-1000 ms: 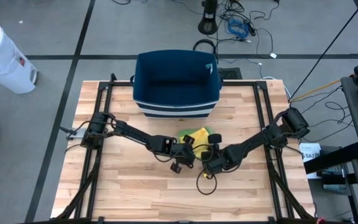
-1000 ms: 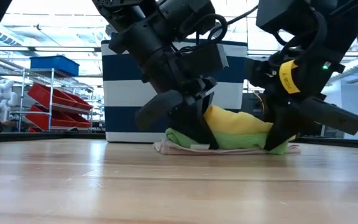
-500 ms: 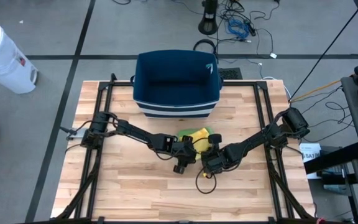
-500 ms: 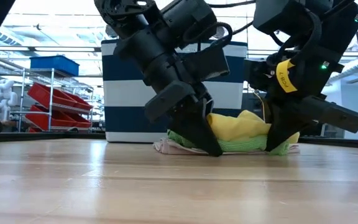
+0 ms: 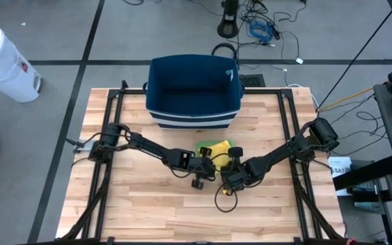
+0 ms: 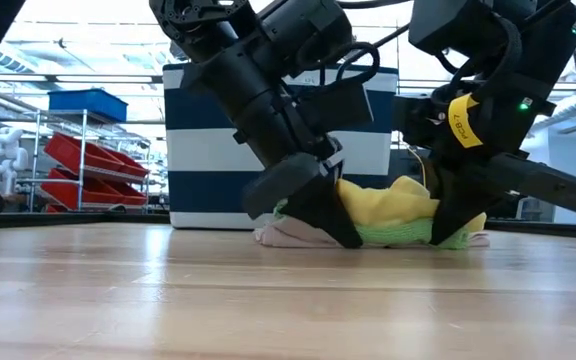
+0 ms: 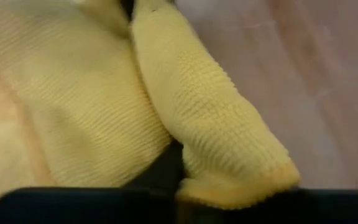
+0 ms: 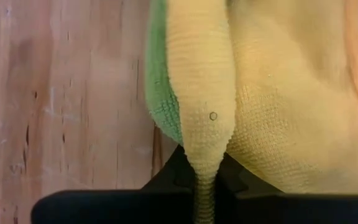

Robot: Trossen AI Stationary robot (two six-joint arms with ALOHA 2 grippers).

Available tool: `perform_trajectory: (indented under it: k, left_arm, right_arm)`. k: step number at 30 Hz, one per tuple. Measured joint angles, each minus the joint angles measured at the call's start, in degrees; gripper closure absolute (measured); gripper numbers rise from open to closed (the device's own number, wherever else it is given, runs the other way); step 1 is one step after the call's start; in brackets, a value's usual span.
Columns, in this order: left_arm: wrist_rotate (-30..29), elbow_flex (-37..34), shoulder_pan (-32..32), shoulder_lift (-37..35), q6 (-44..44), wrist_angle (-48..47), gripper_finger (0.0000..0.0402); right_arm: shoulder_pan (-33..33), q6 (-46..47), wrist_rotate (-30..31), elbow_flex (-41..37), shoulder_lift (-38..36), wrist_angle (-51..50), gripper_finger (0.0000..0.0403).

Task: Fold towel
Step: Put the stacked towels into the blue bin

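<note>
Where right arm's fingers pinch and left arm's close on yellow towel (image 5: 216, 148), wooden table (image 5: 135, 204), striped bin (image 5: 193, 92), red shelving (image 6: 88, 158).

A dark blue bin (image 5: 193, 90) with white stripes near its base stands at the far side of the wooden table (image 5: 141, 204). On the grey floor beyond lie tangled cables (image 5: 264, 27), and a white container (image 5: 2, 62) stands off to the left. Red shelf bins (image 6: 88, 160) show in the room behind.

Both arms reach inward, low at table centre — left pincer (image 5: 205, 165) closing and right pincer (image 5: 231, 165) clamped on cloth
</note>
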Motion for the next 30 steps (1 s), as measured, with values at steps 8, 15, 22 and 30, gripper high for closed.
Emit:
perform_trajectory:
  k: [8,15,22,30]
  left_arm:
    - [-3.4,-0.1,-0.5,0.0,7.4,0.4,0.0388]
    - [-7.6,0.8,-2.8,-1.2,13.4,0.4,0.0388]
    - [-9.8,4.2,-4.8,-5.8,16.6,-4.9,0.0389]
    - [-16.1,9.6,-7.4,-10.8,18.0,-14.3,0.0389]
  right_arm:
    - [0.0,-2.1,-0.2,0.0,-0.1,-0.1,0.0397]
    - [0.6,-5.0,-0.7,-0.2,-1.8,-0.2,0.04]
    - [2.5,-7.9,-0.2,-0.2,-9.1,-0.3,0.0401]
    - [6.0,-11.5,0.6,-0.1,-20.7,-0.6,0.0402]
